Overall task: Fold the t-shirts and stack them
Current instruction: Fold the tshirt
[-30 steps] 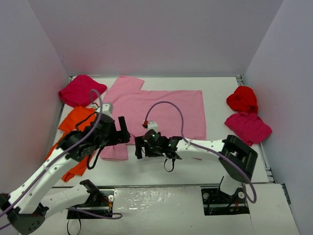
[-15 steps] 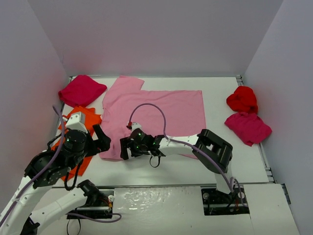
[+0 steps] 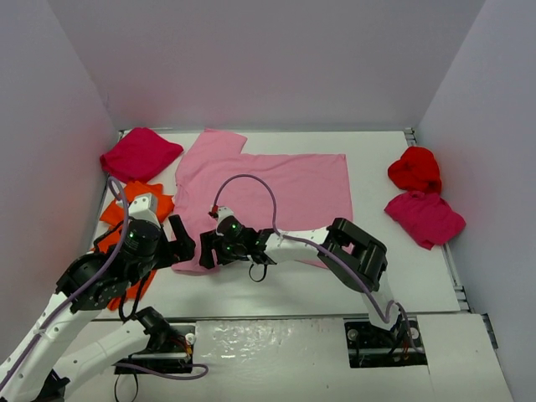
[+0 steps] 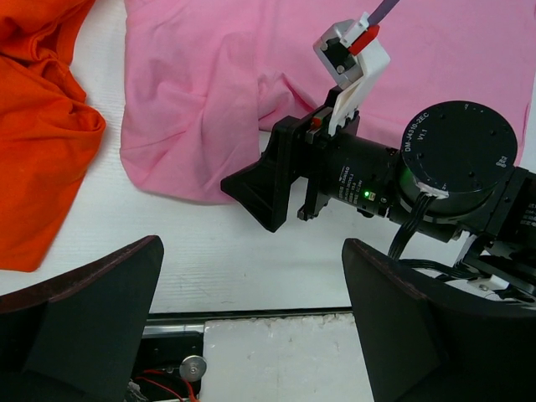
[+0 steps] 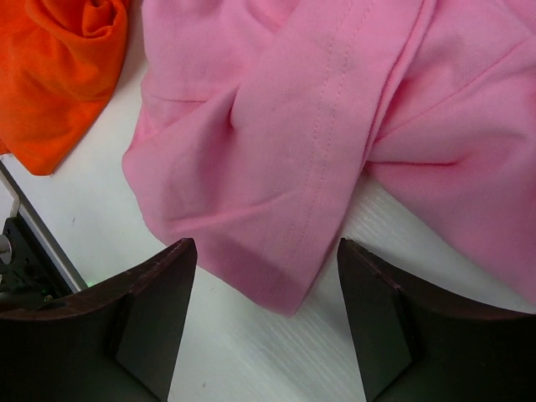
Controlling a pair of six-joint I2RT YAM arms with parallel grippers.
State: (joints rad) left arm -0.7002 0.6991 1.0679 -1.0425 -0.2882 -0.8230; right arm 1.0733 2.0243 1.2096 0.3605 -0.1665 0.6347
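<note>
The light pink t-shirt (image 3: pixel 285 184) is lying spread across the table (image 3: pixel 377 167), its near-left corner bunching into folds. The right hand (image 5: pixel 264 260) is standing released, its fingers straddling that corner's stitched edge. The left hand (image 4: pixel 251 251) is hovering wide open just beside it, grasping nothing, near the orange t-shirt (image 4: pixel 42 126)

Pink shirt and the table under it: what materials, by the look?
Pink t-shirt: soft matte knit, likely cotton jersey; it lies in soft folds and shows a double-stitched hem. Table: hard white board with faint streaked grain, perhaps laminate or painted wood.
</note>
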